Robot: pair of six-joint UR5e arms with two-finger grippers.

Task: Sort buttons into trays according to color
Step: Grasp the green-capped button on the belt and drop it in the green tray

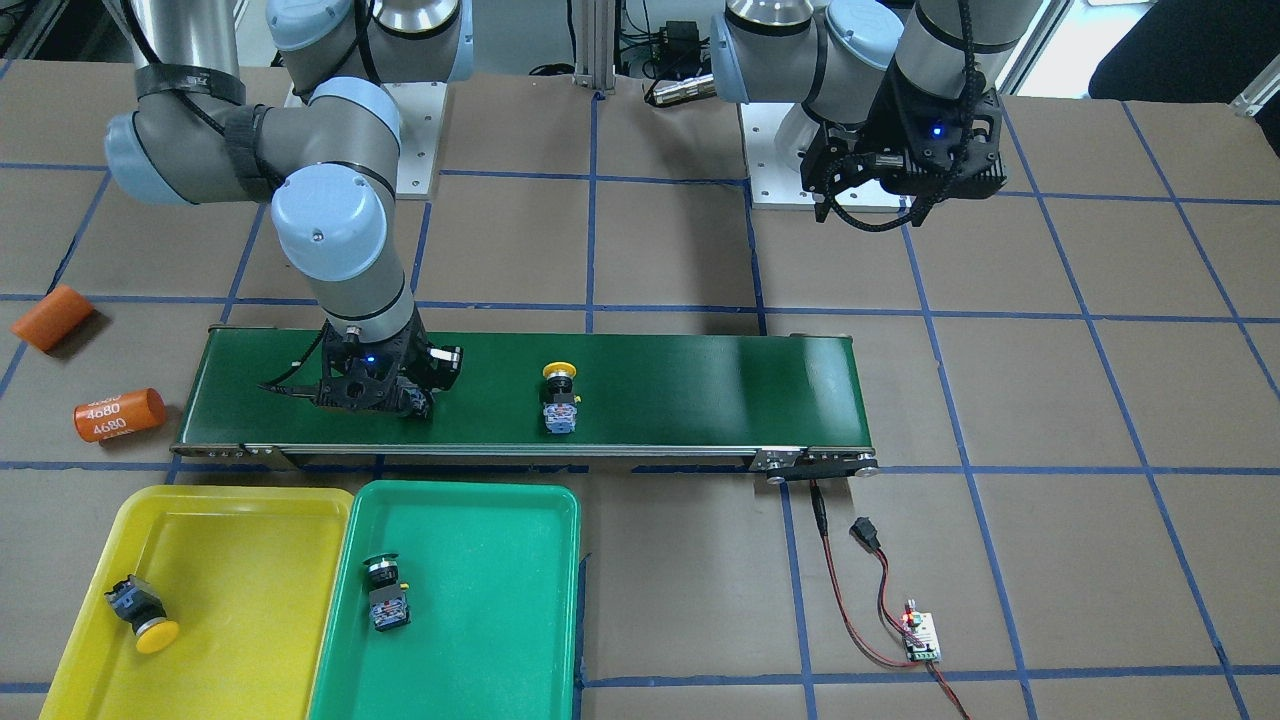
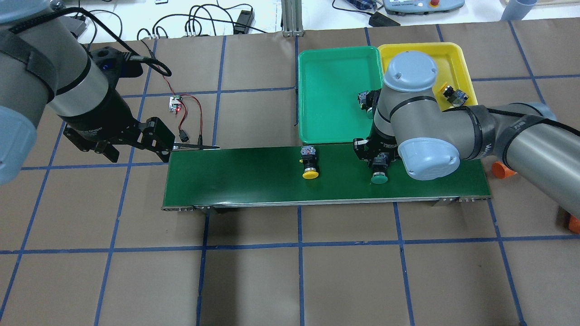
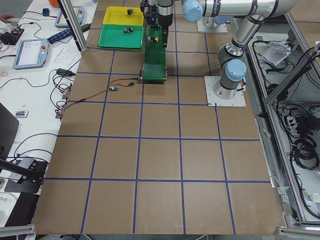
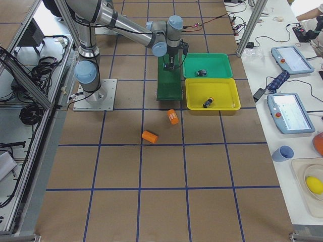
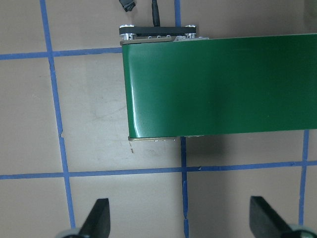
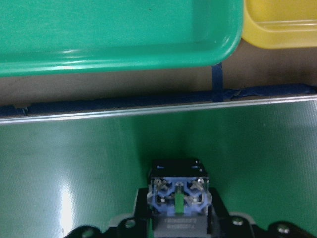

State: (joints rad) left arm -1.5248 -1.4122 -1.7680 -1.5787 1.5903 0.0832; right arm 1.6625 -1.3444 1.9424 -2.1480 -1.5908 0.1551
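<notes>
A glossy plastic yellow tray and green tray catch the light beside a smooth dark-green belt with a faint sheen, edged by a bright metal rail. The surface looks like matt brown paper (gridded in blue tape). The green button has a shiny plastic cap; the right end effector is matt black.

Yellow button on belt, green tray, yellow tray
</notes>
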